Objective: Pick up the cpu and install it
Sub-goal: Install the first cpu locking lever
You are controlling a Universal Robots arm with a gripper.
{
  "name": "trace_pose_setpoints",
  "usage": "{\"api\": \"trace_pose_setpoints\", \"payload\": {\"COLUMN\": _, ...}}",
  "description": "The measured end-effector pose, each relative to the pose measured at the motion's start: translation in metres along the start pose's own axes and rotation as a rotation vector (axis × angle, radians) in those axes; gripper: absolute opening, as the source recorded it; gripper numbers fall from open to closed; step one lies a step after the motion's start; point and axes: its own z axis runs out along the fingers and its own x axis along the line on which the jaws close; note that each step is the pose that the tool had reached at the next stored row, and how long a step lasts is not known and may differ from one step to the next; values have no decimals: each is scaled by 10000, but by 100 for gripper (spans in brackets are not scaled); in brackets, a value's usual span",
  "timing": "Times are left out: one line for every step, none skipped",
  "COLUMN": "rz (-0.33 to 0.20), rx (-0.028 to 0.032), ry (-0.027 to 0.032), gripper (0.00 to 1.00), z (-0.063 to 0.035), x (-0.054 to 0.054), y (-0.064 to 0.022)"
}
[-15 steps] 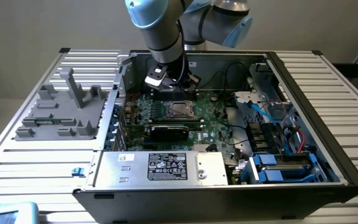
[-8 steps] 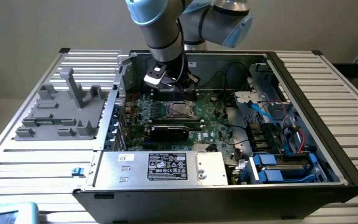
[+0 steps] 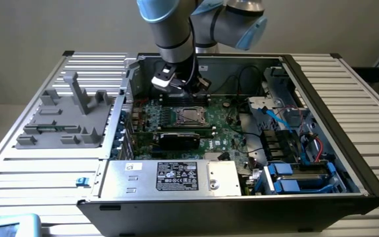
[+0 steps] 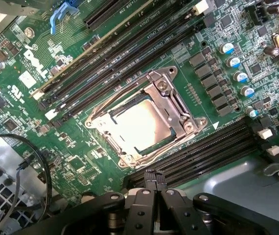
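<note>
I log one open black computer case point(image 3: 347, 163) at the centre; green motherboard point(image 3: 226, 136) inside it; black graphics card point(image 3: 178, 139) at 6 o'clock from the socket; silver power supply box point(image 3: 170, 177) at 6 o'clock of the card; grey moulded fixture point(image 3: 64, 118) at 9 o'clock of the case; black memory slots point(image 4: 125, 58) lying beside the socket.

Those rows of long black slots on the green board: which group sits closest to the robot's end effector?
The black memory slots between the silver socket and the shut end effector; the other bank lies beyond the socket.
</note>
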Motion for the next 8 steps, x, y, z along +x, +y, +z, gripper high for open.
{"api": "trace_pose_setpoints", "payload": {"rz": 4, "rx": -48, "ry": -25, "gripper": 11, "z": -7, "x": 1, "y": -1}}
{"api": "trace_pose_setpoints", "payload": {"rz": 8, "rx": -90, "ry": -45, "gripper": 11, "z": -13, "x": 2, "y": -2}}
{"api": "trace_pose_setpoints", "payload": {"rz": 13, "rx": -133, "ry": -69, "gripper": 11, "z": -19, "x": 4, "y": -3}}
{"api": "trace_pose_setpoints", "payload": {"rz": 18, "rx": -181, "ry": -95, "gripper": 11, "z": -25, "x": 5, "y": -3}}
{"api": "trace_pose_setpoints", "payload": {"rz": 22, "rx": -232, "ry": -117, "gripper": 11, "z": -28, "x": 7, "y": -3}}
{"api": "trace_pose_setpoints", "payload": {"rz": 27, "rx": -294, "ry": -145, "gripper": 11, "z": -33, "x": 8, "y": -2}}
{"api": "trace_pose_setpoints", "payload": {"rz": 32, "rx": -370, "ry": -177, "gripper": 11, "z": -36, "x": 10, "y": -1}}
{"api": "trace_pose_setpoints", "payload": {"rz": 38, "rx": -446, "ry": -215, "gripper": 11, "z": -37, "x": 12, "y": 0}}
